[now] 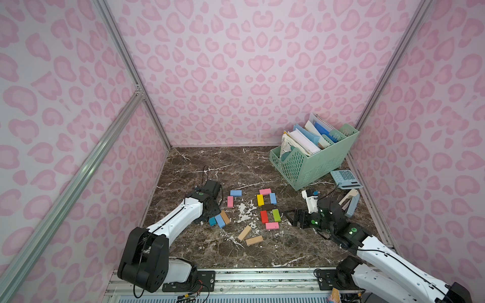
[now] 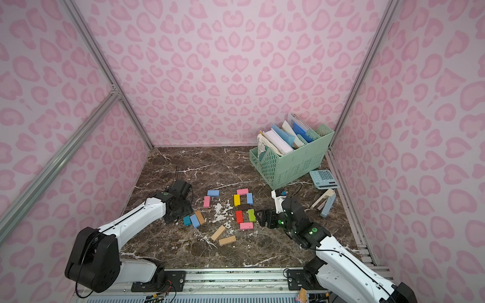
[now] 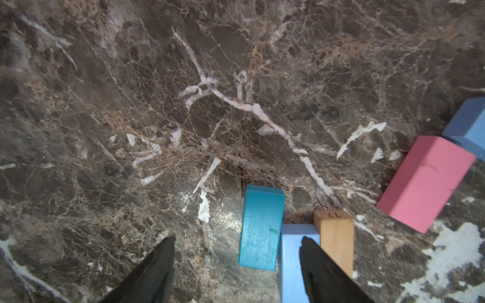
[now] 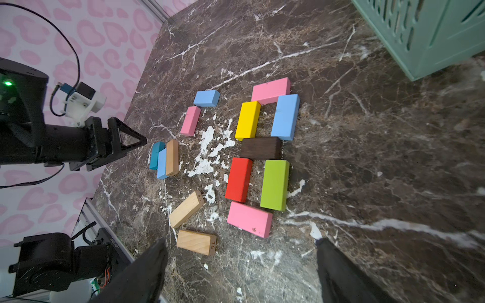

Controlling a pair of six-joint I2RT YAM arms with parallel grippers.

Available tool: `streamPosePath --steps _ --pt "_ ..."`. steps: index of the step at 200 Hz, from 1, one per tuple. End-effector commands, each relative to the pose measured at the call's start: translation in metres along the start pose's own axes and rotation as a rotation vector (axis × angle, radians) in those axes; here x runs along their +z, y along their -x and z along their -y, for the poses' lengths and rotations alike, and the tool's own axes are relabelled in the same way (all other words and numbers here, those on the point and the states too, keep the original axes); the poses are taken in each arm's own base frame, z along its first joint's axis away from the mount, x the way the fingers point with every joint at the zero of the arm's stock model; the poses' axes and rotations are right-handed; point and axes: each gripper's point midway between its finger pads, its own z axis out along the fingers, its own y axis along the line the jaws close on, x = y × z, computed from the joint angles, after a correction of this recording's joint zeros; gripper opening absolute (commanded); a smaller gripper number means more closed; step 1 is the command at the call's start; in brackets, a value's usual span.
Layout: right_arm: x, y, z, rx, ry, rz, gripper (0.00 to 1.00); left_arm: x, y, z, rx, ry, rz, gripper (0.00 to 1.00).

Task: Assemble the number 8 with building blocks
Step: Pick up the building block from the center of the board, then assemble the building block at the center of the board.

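The number 8 point(image 1: 268, 208) lies flat mid-table, made of pink, yellow, light blue, dark brown, red, green and pink building blocks point(image 4: 262, 154). To its left, teal point(image 3: 261, 228), light blue point(image 3: 290, 251) and tan point(image 3: 337, 236) blocks lie side by side. My left gripper point(image 3: 237, 240) hangs open over them, the teal block between its fingers and one fingertip point(image 3: 315, 259) above the light blue one. My right gripper point(image 4: 241, 242) stands open and holds nothing, just right of the figure's lower pink block point(image 4: 249, 219).
A loose blue block point(image 1: 236, 193) and a pink one point(image 1: 230, 201) lie further back, two tan wood blocks point(image 1: 249, 236) nearer the front. At the back right stand a mint file basket point(image 1: 315, 168), a calculator point(image 1: 346, 179) and a stapler point(image 1: 350, 203).
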Motion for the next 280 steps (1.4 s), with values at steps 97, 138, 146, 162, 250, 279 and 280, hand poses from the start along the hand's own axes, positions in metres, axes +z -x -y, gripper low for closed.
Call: streamPosePath --steps 97,138,146,162,250,279,280 --pt "-0.002 0.006 -0.002 -0.024 0.001 0.027 0.9 0.04 -0.009 0.019 -0.075 -0.047 -0.107 0.55" --pt "-0.002 0.006 -0.003 -0.026 0.004 0.026 0.9 0.043 -0.009 0.016 -0.072 -0.028 -0.109 0.4" --pt "-0.002 0.006 -0.002 -0.025 0.004 0.027 0.9 0.04 -0.006 0.016 -0.069 -0.025 -0.098 0.36" --pt "-0.002 0.006 -0.002 -0.025 0.003 0.029 0.9 0.032 0.0 0.014 -0.056 -0.021 -0.076 0.28" --pt "-0.002 0.013 -0.005 -0.033 0.001 0.047 0.9 -0.023 0.01 0.067 0.166 -0.13 -0.034 0.17" --pt "-0.004 0.014 -0.003 -0.034 -0.01 0.052 0.9 -0.026 0.0 0.103 0.234 -0.164 -0.052 0.17" --pt "-0.004 0.014 -0.003 -0.033 -0.011 0.053 0.9 -0.026 0.0 0.105 0.235 -0.165 -0.052 0.17"
